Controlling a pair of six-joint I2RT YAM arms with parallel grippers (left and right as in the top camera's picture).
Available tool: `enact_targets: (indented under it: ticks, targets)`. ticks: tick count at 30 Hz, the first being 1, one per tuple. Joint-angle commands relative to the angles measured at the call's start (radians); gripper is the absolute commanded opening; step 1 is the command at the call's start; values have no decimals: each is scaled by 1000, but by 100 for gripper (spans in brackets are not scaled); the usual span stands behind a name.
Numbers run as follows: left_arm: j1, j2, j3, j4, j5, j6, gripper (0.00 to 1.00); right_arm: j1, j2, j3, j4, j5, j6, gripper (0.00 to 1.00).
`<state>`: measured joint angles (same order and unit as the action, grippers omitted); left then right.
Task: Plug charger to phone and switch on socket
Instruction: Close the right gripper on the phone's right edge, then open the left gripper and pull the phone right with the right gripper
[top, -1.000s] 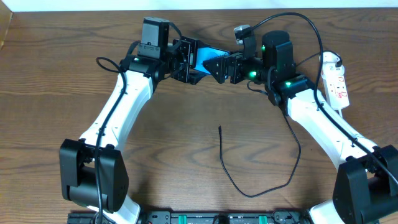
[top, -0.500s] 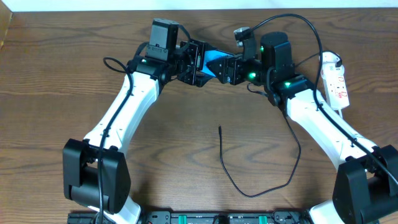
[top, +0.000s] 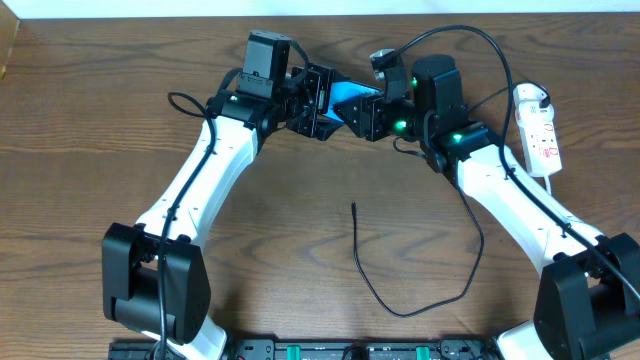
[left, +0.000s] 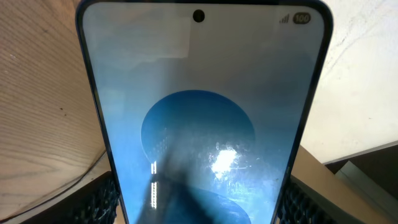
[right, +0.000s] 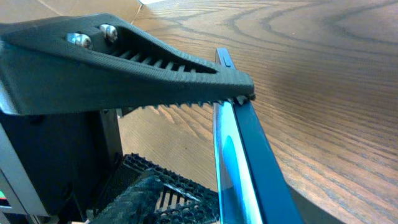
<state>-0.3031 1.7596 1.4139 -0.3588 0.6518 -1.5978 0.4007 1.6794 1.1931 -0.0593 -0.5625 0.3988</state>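
At the far middle of the table (top: 90, 130), the phone (top: 347, 96) is up off the wood, caught between the two arms. Its screen is lit blue with a darker circle, and from the left wrist it fills the middle of the view. The left gripper (top: 322, 103) is clamped on it, with ribbed pads (left: 102, 199) pressed against both long edges near the bottom. From the other side the right gripper (top: 362, 112) meets the same phone. One toothed finger (right: 155, 68) lies with its tip on the phone's thin edge, but the opposite finger is mostly out of sight, so I cannot tell whether that grip is closed.

Nearer the front, well apart from the phone, the charger (top: 400, 312) lies loose on the wood in a long curl, its plug tip (top: 353, 207) pointing toward the far side. The socket (top: 537, 130) lies along the right side of the table, beside the right arm.
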Motion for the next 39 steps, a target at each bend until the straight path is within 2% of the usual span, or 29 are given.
enact_targets:
  ticks: [1, 3, 8, 15, 18, 21, 28, 29, 30, 31, 32, 39]
  targets:
    - [-2, -25, 11, 6, 13, -6, 7, 8, 8, 15, -1, 7, -11, 43]
    - [-2, -25, 11, 6, 12, -6, 7, 8, 8, 15, -1, 6, -11, 41]
    - [-2, -25, 11, 6, 5, -5, 7, 14, 8, 15, -2, 6, -11, 27]
    - [-2, -25, 11, 6, 5, -5, 7, 25, 8, 15, -2, 6, -17, 22]
    - [-2, -25, 11, 6, 5, -5, 7, 26, 8, 15, -1, 7, -22, 15]
    - [-2, -25, 11, 6, 5, -5, 7, 26, 8, 15, -1, 7, -22, 2]
    - [-2, -25, 11, 6, 5, -5, 9, 23, 8, 15, 0, 7, -21, 1]
    - [-2, -25, 11, 6, 5, -5, 22, 19, 8, 15, 3, 7, -21, 1]
    - [-2, -25, 11, 5, 5, -5, 46, 16, 8, 15, 5, 7, -21, 1]
    - [-2, -25, 11, 6, 5, -5, 80, 3, 8, 15, 9, 8, -21, 1]
    - [-2, -25, 11, 5, 6, -5, 89, -4, 8, 15, 11, 8, -21, 1]
    - [-1, -25, 11, 11, 40, -5, 90, -89, 8, 15, 14, 8, 6, 1]
